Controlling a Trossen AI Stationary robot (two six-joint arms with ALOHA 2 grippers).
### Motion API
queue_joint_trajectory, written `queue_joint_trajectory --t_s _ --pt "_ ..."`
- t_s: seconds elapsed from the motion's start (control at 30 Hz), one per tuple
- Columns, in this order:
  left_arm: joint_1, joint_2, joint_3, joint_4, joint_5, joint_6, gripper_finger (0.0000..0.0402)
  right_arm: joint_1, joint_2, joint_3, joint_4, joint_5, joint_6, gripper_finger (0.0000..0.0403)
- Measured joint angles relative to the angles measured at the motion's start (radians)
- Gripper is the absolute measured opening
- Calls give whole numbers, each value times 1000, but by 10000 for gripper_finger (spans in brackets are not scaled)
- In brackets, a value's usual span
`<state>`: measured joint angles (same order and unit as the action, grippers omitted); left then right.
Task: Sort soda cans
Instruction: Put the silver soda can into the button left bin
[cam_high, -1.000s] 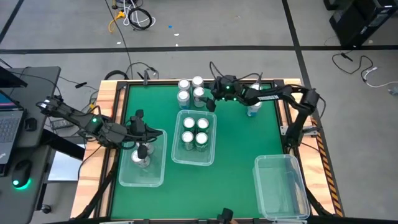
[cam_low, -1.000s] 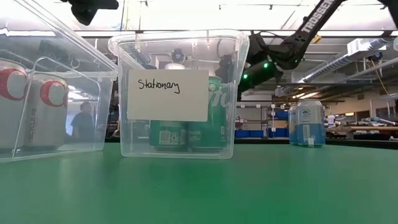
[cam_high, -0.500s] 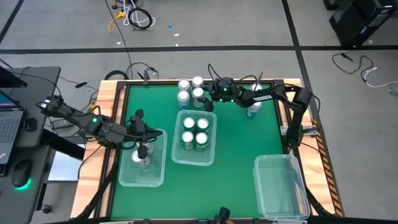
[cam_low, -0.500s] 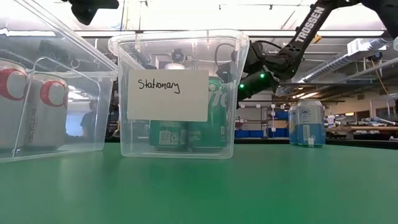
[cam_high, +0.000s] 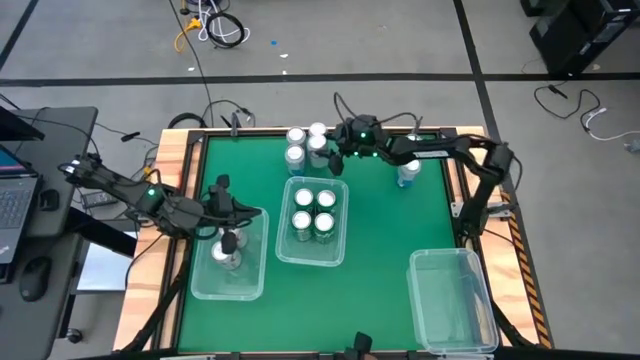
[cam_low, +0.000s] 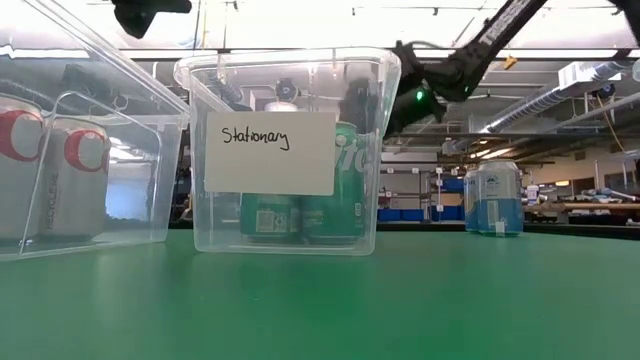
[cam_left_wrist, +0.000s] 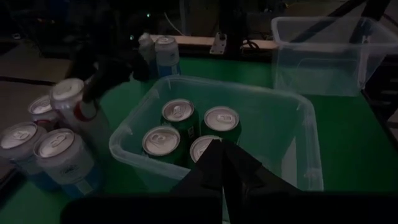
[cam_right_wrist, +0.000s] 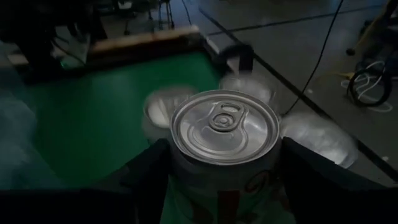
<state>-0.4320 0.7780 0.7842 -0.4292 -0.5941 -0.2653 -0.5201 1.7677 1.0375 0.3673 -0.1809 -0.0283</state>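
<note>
The right arm has stayed near the far edge of the table, so the right gripper (cam_high: 328, 150) still sits at the loose cluster of soda cans (cam_high: 305, 145) where it was a second ago. In the right wrist view a white can (cam_right_wrist: 225, 144) fills the space between the two dark fingers (cam_right_wrist: 146, 174), which have closed on it. That reads as the pick of the next can already under way, with a white one likely bound for the left bin (cam_high: 232, 262).

The right arm reaches long and low from the table's right side, forearm nearly level, wrist angled down onto the can.

The left arm waits over the left bin, the left gripper (cam_high: 229, 212) with its fingers together and nothing between them.

The middle bin (cam_high: 314, 222) holds four green cans; the right bin (cam_high: 452, 300) holds none. Two white-and-blue cans stand apart, near the right arm's forearm.
</note>
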Motion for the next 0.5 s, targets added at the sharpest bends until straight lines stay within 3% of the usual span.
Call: queue_joint_trajectory --t_s 0.23,0.5 --pt "0 8 106 -166 4 -44 1 21 -185 7 -105 4 6 251" --pt "-18 67 230 -572 -17 -277 1 139 -327 8 -125 4 5 251"
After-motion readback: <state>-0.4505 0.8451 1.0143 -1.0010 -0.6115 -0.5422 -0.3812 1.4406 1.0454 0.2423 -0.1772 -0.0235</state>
